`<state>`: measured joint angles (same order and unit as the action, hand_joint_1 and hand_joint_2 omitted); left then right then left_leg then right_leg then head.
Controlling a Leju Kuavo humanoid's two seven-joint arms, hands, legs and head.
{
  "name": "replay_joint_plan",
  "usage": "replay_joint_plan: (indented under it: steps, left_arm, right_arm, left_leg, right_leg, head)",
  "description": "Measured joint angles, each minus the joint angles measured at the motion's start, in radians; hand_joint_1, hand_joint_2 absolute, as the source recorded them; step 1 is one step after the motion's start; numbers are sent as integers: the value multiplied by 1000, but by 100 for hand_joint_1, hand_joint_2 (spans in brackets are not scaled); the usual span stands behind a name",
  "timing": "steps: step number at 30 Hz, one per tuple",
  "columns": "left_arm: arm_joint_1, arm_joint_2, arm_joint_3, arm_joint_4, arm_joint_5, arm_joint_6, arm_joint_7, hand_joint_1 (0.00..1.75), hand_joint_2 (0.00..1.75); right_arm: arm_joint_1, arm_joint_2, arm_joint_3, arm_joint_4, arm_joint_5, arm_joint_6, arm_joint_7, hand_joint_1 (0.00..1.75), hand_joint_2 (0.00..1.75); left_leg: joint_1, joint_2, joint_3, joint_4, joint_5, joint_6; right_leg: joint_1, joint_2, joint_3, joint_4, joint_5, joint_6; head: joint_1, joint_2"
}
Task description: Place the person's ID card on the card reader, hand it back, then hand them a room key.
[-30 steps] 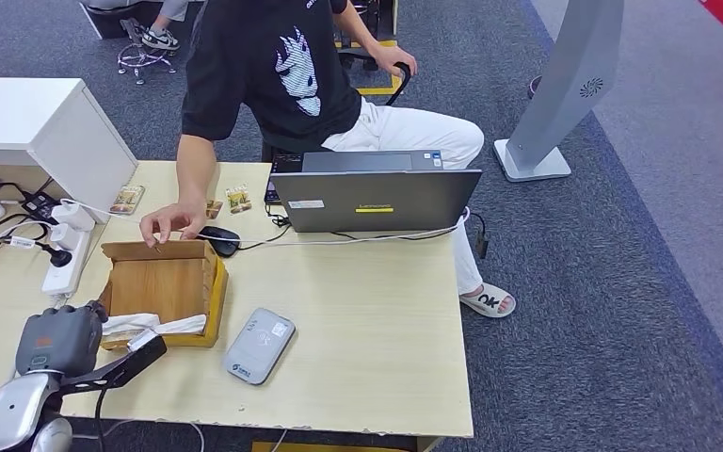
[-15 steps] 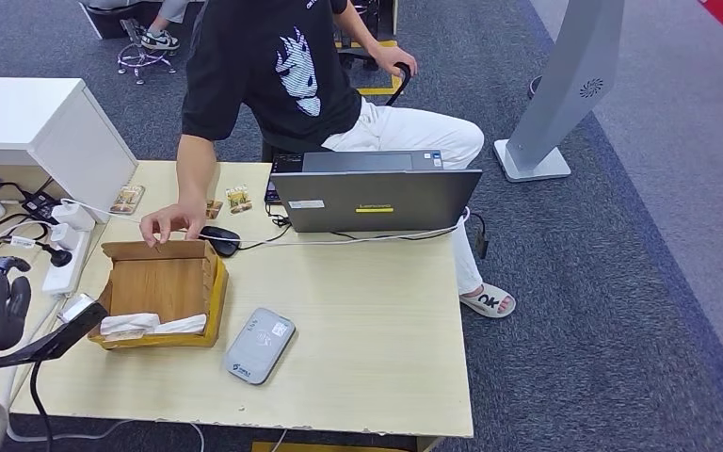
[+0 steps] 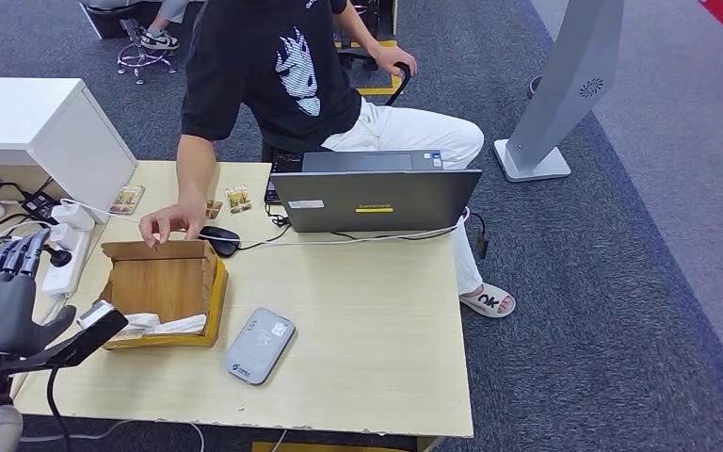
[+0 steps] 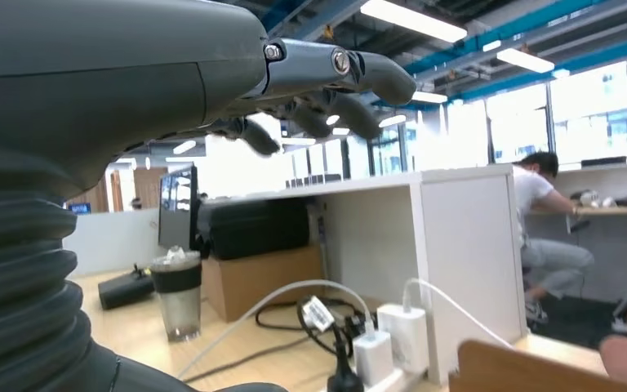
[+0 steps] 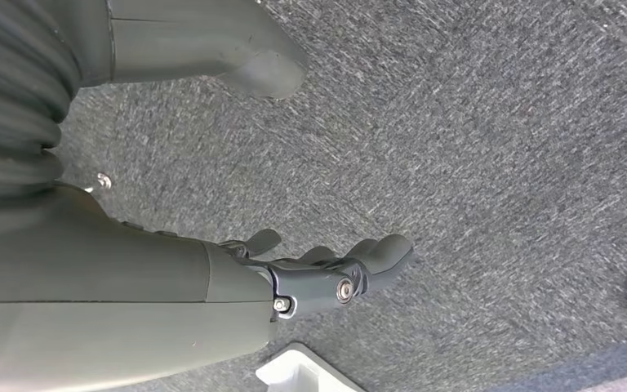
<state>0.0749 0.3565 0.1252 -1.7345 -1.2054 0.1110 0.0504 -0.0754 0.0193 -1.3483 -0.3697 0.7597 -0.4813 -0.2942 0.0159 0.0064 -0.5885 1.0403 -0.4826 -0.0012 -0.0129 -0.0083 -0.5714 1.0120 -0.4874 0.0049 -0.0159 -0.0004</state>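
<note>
Left hand (image 3: 0,297): ours, fingers spread and straight, holding nothing, raised just left of the wooden box (image 3: 164,292). Right hand (image 5: 326,273): loosely curled, nothing in it, hanging above grey carpet (image 5: 490,147). Card reader (image 3: 260,345): grey, rounded slab with small printed marks, flat on the table (image 3: 377,320) just right of the box, long axis slanting toward the laptop (image 3: 377,200). Crumpled white bundles lie in the box, partly hidden by our wrist camera; we cannot tell which kind.

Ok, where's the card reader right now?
In the head view the card reader lies flat on the table, near its front edge, just right of the wooden box and apart from it.
</note>
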Motion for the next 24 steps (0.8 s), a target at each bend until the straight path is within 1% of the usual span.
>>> replay_joint_plan:
  steps: [5, 10, 15, 24]
  left_arm:
    - [9, 6, -48, -19, 45, -77, 18, 0, 175]
    - [11, 24, -94, -22, 102, -142, 38, 0, 175]
    - [12, 38, -116, -27, 122, -157, 40, 0, 175]
    - [13, 46, -126, -28, 129, -166, 40, 0, 175]
  right_arm:
    - [0, 7, -4, -1, -6, 0, 4, 0, 175]
    - [0, 16, -9, -3, -11, -2, 14, 0, 175]
    - [0, 21, -15, -3, -13, -5, 15, 0, 175]
    - [0, 23, -17, -3, -13, -7, 15, 0, 175]
  left_leg:
    - [0, 0, 0, 0, 0, 0]
    - [0, 0, 0, 0, 0, 0]
    - [0, 0, 0, 0, 0, 0]
    - [0, 0, 0, 0, 0, 0]
  right_leg:
    - [0, 0, 0, 0, 0, 0]
    - [0, 0, 0, 0, 0, 0]
    - [0, 0, 0, 0, 0, 0]
    - [0, 0, 0, 0, 0, 0]
  head:
    - [0, 0]
    - [0, 0]
    - [0, 0]
    - [0, 0]
